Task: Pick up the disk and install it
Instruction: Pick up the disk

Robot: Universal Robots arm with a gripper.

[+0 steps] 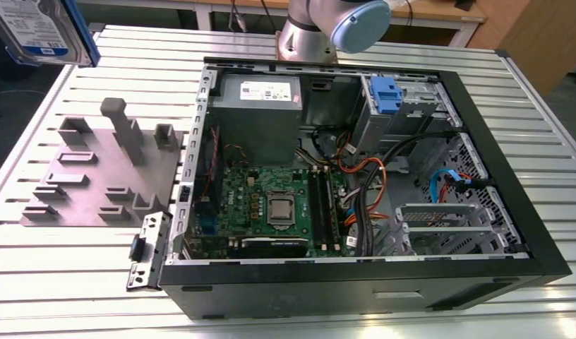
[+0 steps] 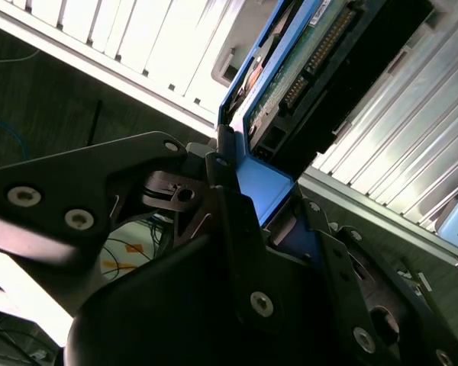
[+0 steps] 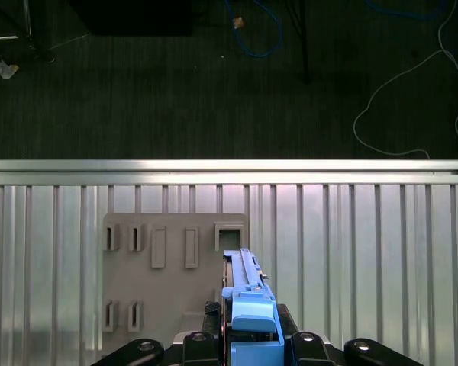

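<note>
Your gripper [image 3: 248, 347] is clamped on the disk [image 3: 246, 293] at its blue carrier end, so the drive stands edge-on, clear of the grey slotted fixture [image 3: 175, 259] beneath it. In the exterior view the disk [image 1: 32, 30] hangs high at that view's left, well apart from the open computer case [image 1: 363, 282] on the worktop [image 1: 81, 282]; I'd judge it picked up but not yet installed. The second wrist view adds the drive's circuit-board side and connector. The pads seem to bear on the carrier frame, though that contact is partly hidden.
</note>
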